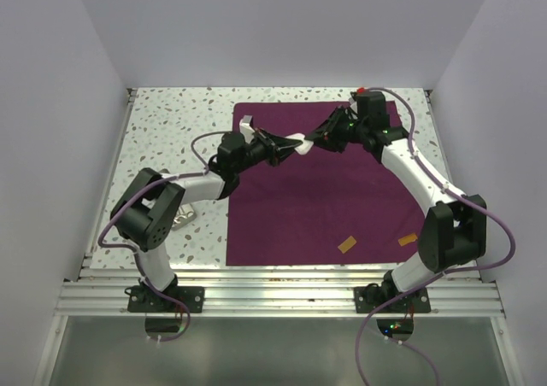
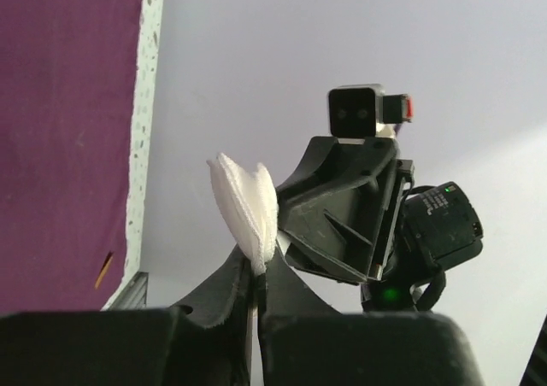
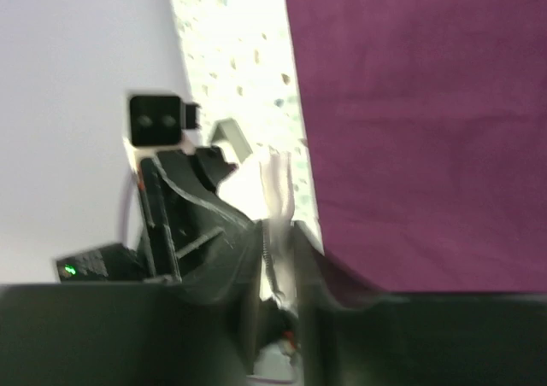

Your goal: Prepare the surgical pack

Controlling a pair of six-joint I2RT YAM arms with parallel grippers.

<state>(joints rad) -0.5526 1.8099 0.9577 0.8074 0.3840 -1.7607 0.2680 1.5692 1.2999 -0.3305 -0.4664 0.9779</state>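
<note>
Gauze square point(image 2: 246, 205) pinched tight by left fingers point(image 2: 224, 290) as right fingers point(image 3: 314, 271) let go.

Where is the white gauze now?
In the top view the white gauze is above the far half of the purple cloth, pinched by the left gripper as the right gripper lets go.

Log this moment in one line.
left gripper: shut on gauze | right gripper: opening, letting go of gauze | gauze: between both grippers, over purple cloth

Tabs: one orange-brown tab point(image 1: 347, 244), a second tab point(image 1: 408, 239) to its right, apart.
Table point(image 1: 171, 130): white, dark-speckled.
Walls point(image 1: 256, 27): plain white.
Rails point(image 1: 282, 296): grooved metal, near edge.
</note>
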